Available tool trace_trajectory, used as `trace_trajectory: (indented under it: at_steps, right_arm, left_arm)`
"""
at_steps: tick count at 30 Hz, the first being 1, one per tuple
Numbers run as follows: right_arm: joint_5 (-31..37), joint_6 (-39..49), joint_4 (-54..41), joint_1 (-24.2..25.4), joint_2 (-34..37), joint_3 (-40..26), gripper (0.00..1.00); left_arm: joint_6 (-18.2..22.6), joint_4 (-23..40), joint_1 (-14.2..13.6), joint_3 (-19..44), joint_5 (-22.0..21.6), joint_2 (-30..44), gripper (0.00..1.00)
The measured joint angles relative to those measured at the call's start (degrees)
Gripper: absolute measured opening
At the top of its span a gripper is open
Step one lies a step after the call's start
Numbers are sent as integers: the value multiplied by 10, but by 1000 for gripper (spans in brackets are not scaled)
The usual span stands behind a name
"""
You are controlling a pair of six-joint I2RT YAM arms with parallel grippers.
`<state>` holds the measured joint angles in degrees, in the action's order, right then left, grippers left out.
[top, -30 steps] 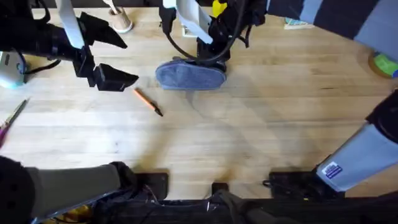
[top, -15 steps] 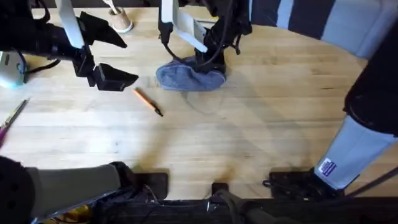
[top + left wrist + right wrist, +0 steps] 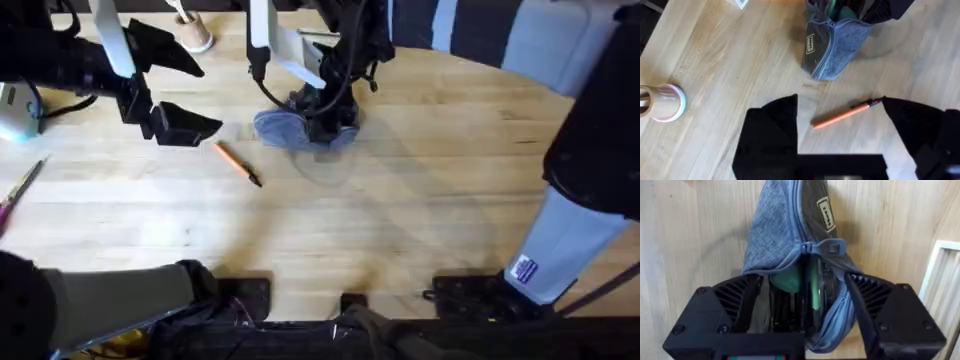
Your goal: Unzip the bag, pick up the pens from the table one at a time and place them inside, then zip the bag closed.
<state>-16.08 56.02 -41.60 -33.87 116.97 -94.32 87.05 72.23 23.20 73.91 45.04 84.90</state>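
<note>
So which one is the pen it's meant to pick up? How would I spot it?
Start at the wooden table and find the blue-grey bag at its far side. Nearer the camera and to its left lies the pen: a slim orange stick with a black tip, flat on bare wood by the open left gripper.

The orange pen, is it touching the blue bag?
Apart. The left wrist view shows bare table between the pen and the bag.

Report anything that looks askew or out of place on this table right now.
The bag looks bunched up and partly unzipped, its open end between the right tool's spread fingers. One orange pen lies loose at a slant on the table, apart from the bag. Nothing spilled or damaged.
</note>
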Motion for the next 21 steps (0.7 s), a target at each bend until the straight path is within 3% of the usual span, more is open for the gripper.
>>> trace_trajectory:
  at_steps: [21]
  right_arm:
    - [0, -53, -11, 0, -13, 0, 998]
  left_arm:
    - [0, 24, 7, 3, 0, -1, 993]
